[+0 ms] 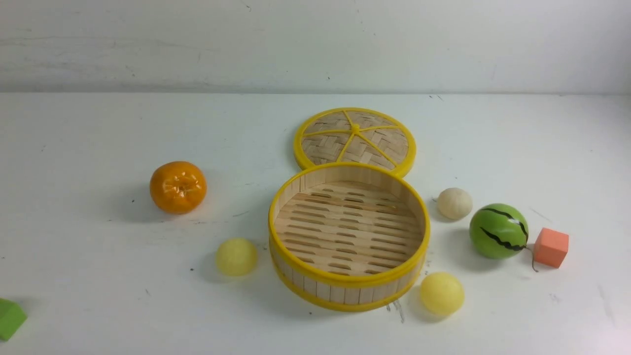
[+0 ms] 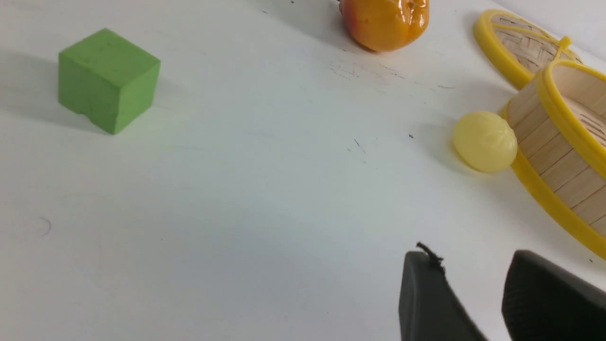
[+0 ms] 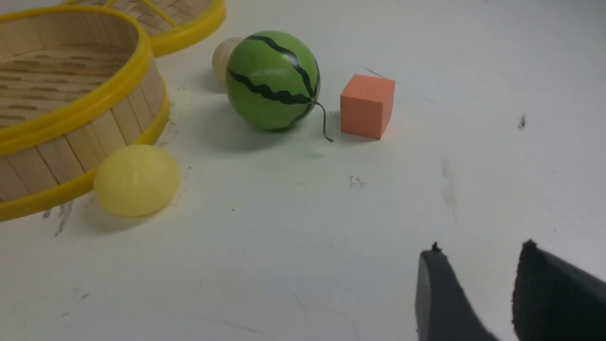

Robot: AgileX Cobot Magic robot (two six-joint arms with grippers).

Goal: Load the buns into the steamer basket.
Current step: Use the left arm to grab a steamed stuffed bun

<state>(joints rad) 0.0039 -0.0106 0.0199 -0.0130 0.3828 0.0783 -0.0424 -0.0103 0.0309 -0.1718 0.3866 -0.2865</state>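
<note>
The steamer basket (image 1: 345, 291) stands in the middle of the table with nothing in it. Three buns lie around it: a pale yellow bun (image 1: 236, 256) at its front left, another yellow bun (image 1: 441, 293) at its front right, and a cream-white bun (image 1: 454, 202) to its right. No arm shows in the front view. In the left wrist view my left gripper (image 2: 473, 260) is open over bare table, short of the yellow bun (image 2: 484, 141) beside the basket (image 2: 554, 142). My right gripper (image 3: 478, 253) is open too, well away from the yellow bun (image 3: 136, 180).
A flat woven lid (image 1: 354, 138) lies behind the basket. An orange (image 1: 178, 187) bell pepper sits at the left, and a green block (image 1: 10, 318) at the front left edge. A watermelon ball (image 1: 498, 230) and an orange-red cube (image 1: 550, 247) sit right of the cream bun.
</note>
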